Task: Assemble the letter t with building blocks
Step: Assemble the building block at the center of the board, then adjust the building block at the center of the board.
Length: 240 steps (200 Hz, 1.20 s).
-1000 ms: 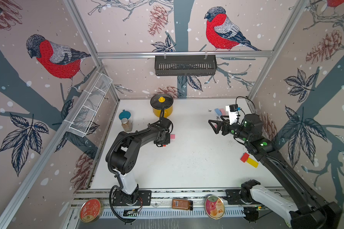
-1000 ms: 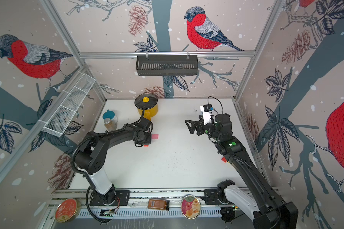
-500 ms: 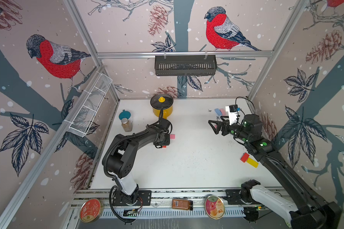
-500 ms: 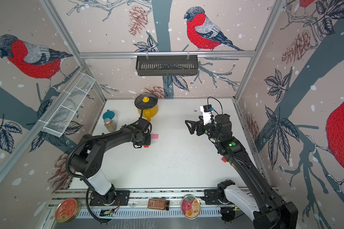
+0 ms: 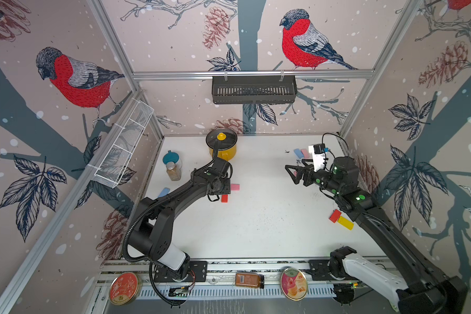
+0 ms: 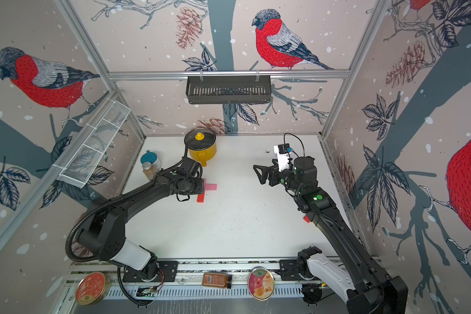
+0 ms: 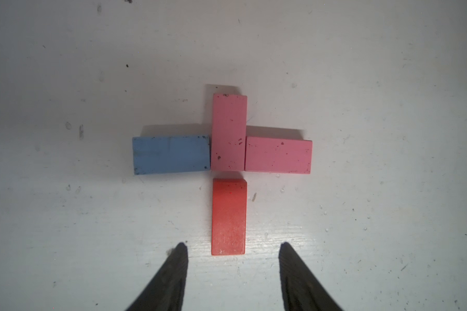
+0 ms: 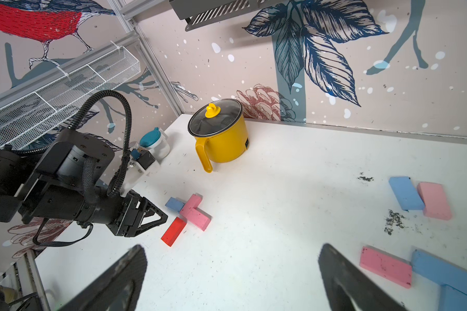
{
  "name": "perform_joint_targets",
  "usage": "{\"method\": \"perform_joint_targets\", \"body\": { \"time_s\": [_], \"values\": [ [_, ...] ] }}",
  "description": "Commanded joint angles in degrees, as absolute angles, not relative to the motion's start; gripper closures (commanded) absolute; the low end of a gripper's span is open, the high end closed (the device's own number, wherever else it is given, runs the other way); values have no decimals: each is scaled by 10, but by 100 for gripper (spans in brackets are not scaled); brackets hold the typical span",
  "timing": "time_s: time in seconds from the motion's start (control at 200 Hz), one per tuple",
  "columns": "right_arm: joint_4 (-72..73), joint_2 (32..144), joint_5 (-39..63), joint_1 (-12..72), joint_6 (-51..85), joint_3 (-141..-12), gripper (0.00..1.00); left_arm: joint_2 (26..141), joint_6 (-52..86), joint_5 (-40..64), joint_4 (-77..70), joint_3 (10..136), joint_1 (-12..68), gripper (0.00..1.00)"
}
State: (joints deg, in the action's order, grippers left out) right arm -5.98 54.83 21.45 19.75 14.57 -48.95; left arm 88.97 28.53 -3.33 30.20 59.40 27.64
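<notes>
In the left wrist view several building blocks lie flat in a cross. A light blue block (image 7: pixel 171 154) and a pink block (image 7: pixel 278 154) flank an upright pink block (image 7: pixel 229 132). A red block (image 7: pixel 229 216) lies below it across a thin gap. My left gripper (image 7: pixel 233 244) is open, its tips either side of the red block's near end without touching. In both top views the red block (image 5: pixel 224 198) and pink block (image 5: pixel 235 187) show beside the left wrist. My right gripper (image 5: pixel 292 174) hovers open and empty at mid-right.
Spare blocks: blue (image 5: pixel 298 153) and pink (image 5: pixel 305 153) at back right, red (image 5: pixel 335 215) and yellow (image 5: pixel 345 223) under the right arm, blue (image 5: pixel 163 192) by the left wall. A yellow pot (image 5: pixel 223 145) and two jars (image 5: pixel 172 163) stand at the back left.
My left gripper's jaws have spread apart and let go of the red block, which now lies on the table under the pink one. The right arm has not moved.
</notes>
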Motion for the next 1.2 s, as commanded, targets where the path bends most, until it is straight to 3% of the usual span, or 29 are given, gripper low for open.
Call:
{"method": "perform_joint_targets", "body": {
  "time_s": [0.0, 0.445, 1.196],
  "values": [
    [-53, 551, 213, 199, 139, -492, 0, 900, 273, -23, 306, 589, 278, 49],
    [-55, 556, 214, 199, 138, -494, 0, 980, 263, -63, 307, 606, 302, 59],
    [-54, 558, 216, 200, 136, -494, 0, 1012, 265, -86, 301, 618, 302, 59]
  ]
}}
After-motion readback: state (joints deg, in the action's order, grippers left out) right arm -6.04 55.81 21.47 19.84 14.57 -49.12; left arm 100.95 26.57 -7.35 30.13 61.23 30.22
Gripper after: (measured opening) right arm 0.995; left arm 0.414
